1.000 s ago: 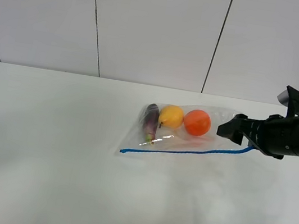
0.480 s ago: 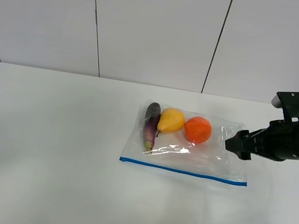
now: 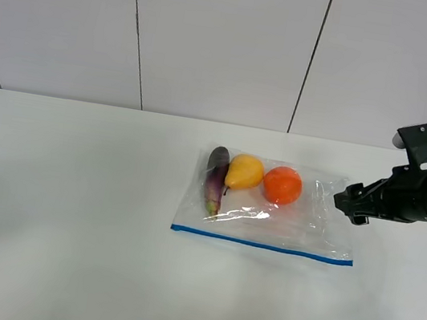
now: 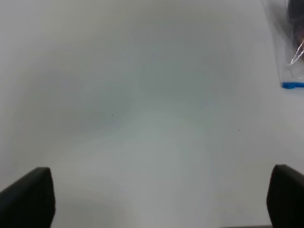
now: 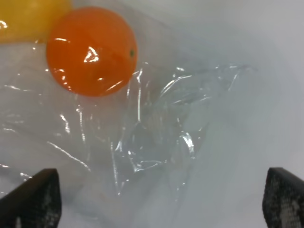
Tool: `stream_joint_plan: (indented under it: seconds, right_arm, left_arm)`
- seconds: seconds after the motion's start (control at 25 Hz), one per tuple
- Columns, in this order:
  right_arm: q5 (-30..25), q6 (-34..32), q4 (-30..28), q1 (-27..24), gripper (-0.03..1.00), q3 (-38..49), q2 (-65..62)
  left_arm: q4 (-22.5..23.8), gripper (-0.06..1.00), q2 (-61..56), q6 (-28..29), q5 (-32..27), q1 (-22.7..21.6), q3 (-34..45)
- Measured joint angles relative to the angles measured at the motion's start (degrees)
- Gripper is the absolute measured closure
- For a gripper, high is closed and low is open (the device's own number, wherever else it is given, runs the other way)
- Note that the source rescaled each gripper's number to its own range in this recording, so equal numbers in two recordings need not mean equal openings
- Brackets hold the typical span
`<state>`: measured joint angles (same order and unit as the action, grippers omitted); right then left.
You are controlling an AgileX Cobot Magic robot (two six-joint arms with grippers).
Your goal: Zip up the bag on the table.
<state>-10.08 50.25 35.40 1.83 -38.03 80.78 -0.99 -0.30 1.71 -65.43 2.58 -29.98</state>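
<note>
Right gripper point(image 3: 350, 204) pulled back off the zip bag point(image 3: 270, 210), jaws spread, empty; left gripper point(image 4: 156, 199) spread too, over bare table point(image 3: 67, 210).

The bag point(image 3: 270, 210) is clear, crinkly, glossy plastic with a blue plastic zip strip point(image 3: 261, 245). The orange point(image 5: 90, 50) inside looks smooth and shiny. The tabletop point(image 3: 67, 210) is matt white, smooth.

Bag point(image 3: 285, 220): clear plastic w/ white glints, blue zip strip point(image 3: 261, 245) along one edge. Inside: orange point(image 3: 282, 185) bright orange, pear point(image 3: 244, 171) yellow, eggplant point(image 3: 215, 178) dark purple w/ greenish tip. Table point(image 3: 65, 226) plain white. Right gripper point(image 3: 348, 204) black; wall point(image 3: 216, 39) pale grey, dark seams.
</note>
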Motion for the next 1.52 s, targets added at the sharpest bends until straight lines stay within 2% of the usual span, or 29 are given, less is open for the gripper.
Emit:
stream_joint_plan:
  seconds: [0.24,0.6,1.04,1.28,1.52]
  right_arm:
    - [0.6,-2.2,-0.6,0.0,-0.03,0.0,0.0]
    - [-1.3,-3.9,-2.7,0.0,-0.03,0.0,-1.6]
    - [-2.2,-8.2,-3.4,0.0,-0.03,0.0,-18.3]
    - [-5.7,-9.7,-5.0,0.0,-0.03,0.0,-24.6]
    - [-12.4,-14.1,-9.6,0.0,-0.03,0.0,-27.8]
  left_arm:
    - [0.0,-0.06,0.0,0.0,0.0,0.0,0.0]
    - [0.0,-0.06,0.0,0.1,0.0,0.0,0.0]
    - [0.0,-0.06,0.0,0.1,0.0,0.0,0.0]
    - [0.0,-0.06,0.0,0.1,0.1,0.0,0.0]
    - [0.0,-0.06,0.0,0.1,0.1,0.0,0.0]
